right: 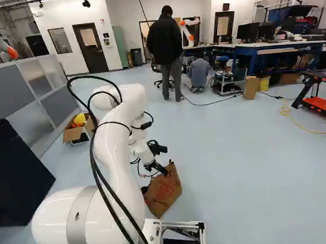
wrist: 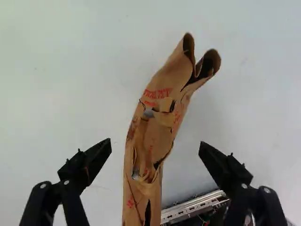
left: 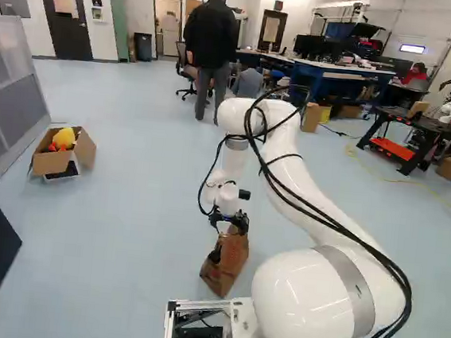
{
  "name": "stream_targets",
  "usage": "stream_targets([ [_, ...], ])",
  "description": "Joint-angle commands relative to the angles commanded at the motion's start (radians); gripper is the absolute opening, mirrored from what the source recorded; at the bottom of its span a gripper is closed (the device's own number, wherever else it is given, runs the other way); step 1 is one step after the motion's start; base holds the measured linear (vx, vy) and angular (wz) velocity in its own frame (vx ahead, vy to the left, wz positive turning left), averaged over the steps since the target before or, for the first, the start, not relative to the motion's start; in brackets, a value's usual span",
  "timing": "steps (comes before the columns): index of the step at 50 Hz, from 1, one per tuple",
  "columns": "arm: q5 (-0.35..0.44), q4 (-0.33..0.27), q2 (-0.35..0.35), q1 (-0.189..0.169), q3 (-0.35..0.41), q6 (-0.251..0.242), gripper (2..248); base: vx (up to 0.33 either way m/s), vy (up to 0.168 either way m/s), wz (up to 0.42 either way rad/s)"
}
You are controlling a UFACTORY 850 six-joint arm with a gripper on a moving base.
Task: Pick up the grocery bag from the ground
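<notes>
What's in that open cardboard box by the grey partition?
A rounded yellow thing sticks up out of the cardboard box, with something orange-red beside it. I can't tell what they are, and the box's walls hide whatever lies deeper.

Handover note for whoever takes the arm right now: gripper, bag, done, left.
Gripper: open, fingers to either side of the bag's crumpled top, no grip.
Grocery bag: brown paper, on the floor just ahead of the base, under the gripper.
Done: gripper lined up over the bag.
Left: close on the paper, check the hold, lift. May need to go a bit lower first.
</notes>
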Motion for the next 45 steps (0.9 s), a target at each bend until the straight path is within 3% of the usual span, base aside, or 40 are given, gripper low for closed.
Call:
stream_targets([
  [11,-0.039,0.013,-0.063,0.000,-0.053,0.000,247,0.000,0.000,0.000],
  [34,-0.042,0.014,-0.072,0.000,-0.061,0.000,247,0.000,0.000,0.000],
  [35,-0.042,0.014,-0.072,0.000,-0.061,0.000,225,0.000,0.000,0.000],
  [39,-0.042,0.014,-0.072,0.000,-0.061,0.000,225,0.000,0.000,0.000],
  [40,-0.042,0.014,-0.072,0.000,-0.061,0.000,185,0.000,0.000,0.000],
  [44,-0.042,0.014,-0.072,0.000,-0.061,0.000,185,0.000,0.000,0.000],
  [45,-0.042,0.014,-0.072,0.000,-0.061,0.000,147,0.000,0.000,0.000],
])
